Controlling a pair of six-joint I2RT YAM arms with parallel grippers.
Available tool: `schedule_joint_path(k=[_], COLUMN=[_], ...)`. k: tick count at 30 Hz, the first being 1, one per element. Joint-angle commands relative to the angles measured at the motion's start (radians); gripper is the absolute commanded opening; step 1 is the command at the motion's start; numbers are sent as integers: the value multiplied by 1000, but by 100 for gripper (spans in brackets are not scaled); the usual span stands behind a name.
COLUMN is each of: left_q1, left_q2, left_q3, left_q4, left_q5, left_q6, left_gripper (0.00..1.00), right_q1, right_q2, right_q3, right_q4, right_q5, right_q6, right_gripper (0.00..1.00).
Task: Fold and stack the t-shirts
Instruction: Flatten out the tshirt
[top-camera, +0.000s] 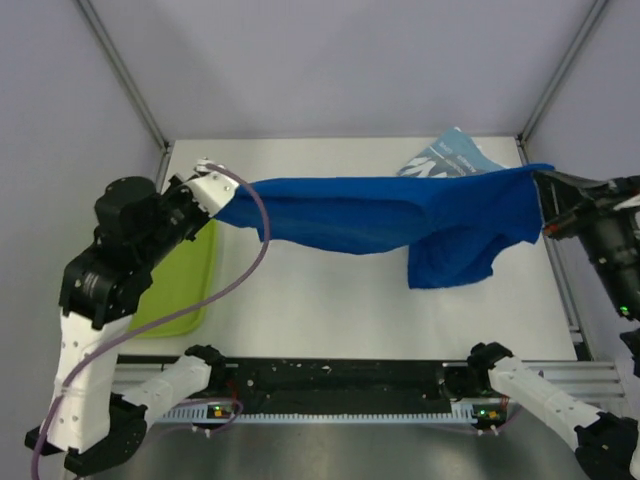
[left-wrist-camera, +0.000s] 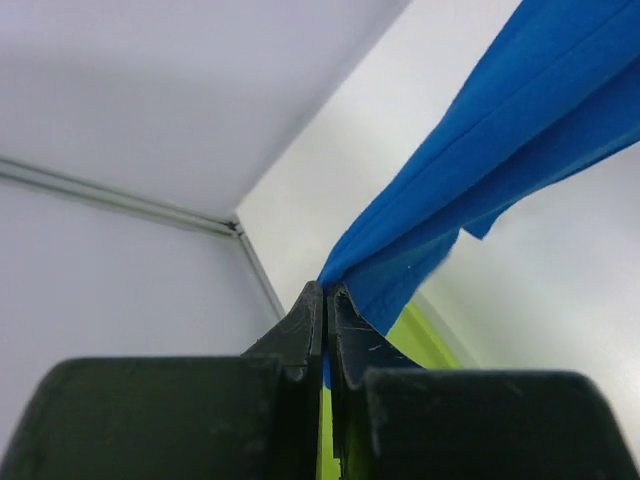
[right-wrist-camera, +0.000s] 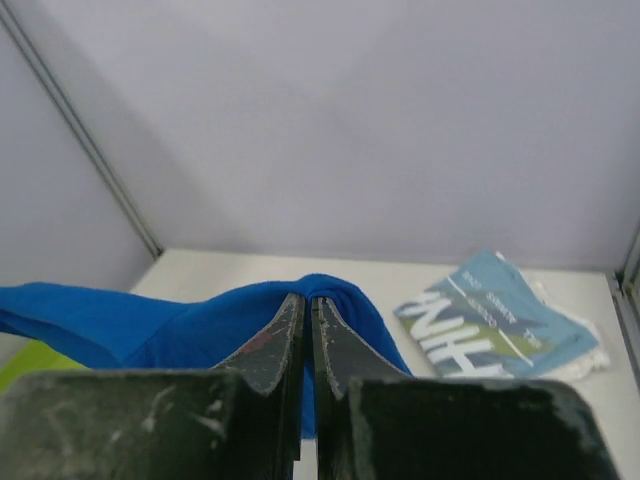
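Observation:
A royal blue t-shirt (top-camera: 380, 220) hangs stretched above the table between both arms, a loose part drooping at its right. My left gripper (top-camera: 215, 195) is shut on its left end; in the left wrist view the blue cloth (left-wrist-camera: 470, 160) runs out from my left gripper's (left-wrist-camera: 327, 290) closed tips. At the right, my right gripper (top-camera: 545, 205) is shut on the other end, the royal blue t-shirt (right-wrist-camera: 200, 320) bunched over my right gripper's (right-wrist-camera: 308, 298) tips. A folded teal t-shirt (top-camera: 450, 158) (right-wrist-camera: 500, 325) with white lettering lies flat at the back right.
A lime-green tub (top-camera: 175, 290) (left-wrist-camera: 415, 335) sits on the table's left side, under my left arm. Grey enclosure walls with metal corner posts (top-camera: 125, 70) close in the back and both sides. A black rail (top-camera: 340, 385) runs along the near edge.

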Motion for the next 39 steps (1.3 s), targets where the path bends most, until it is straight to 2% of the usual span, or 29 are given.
schedule_joint_path(k=[1, 7, 12, 17, 24, 30, 32, 36, 39], left_q1=[0, 0, 12, 12, 14, 23, 25, 52, 74], left_q2=[-87, -184, -205, -150, 61, 281, 403, 626, 715], left_q3=[142, 266, 257, 136, -141, -355, -352, -260, -223], left_q4=[-102, -185, -163, -38, 261, 657, 740, 771, 812], left_q5=[-62, 97, 36, -108, -146, -215, -251, -280, -286], left_q6=[-17, -38, -53, -89, -116, -158, -158, -172, -173], left_gripper=[0, 0, 0, 0, 0, 0, 0, 0, 0], right_q1=[-7, -7, -7, -7, -25, -163, -211, -252, -254], right_q2=[-18, -20, 4, 82, 314, 547, 650, 842, 945], right_q3=[162, 262, 244, 138, -38, -203, -218, -166, -135], right_q4=[43, 22, 25, 60, 219, 415, 480, 496, 503], right_q5=[-73, -178, -222, -91, 57, -35, -59, -78, -84], right_q6=[-40, -18, -1, -3, -47, 2, 23, 37, 8], right_gripper=[0, 0, 0, 0, 0, 0, 0, 0, 0])
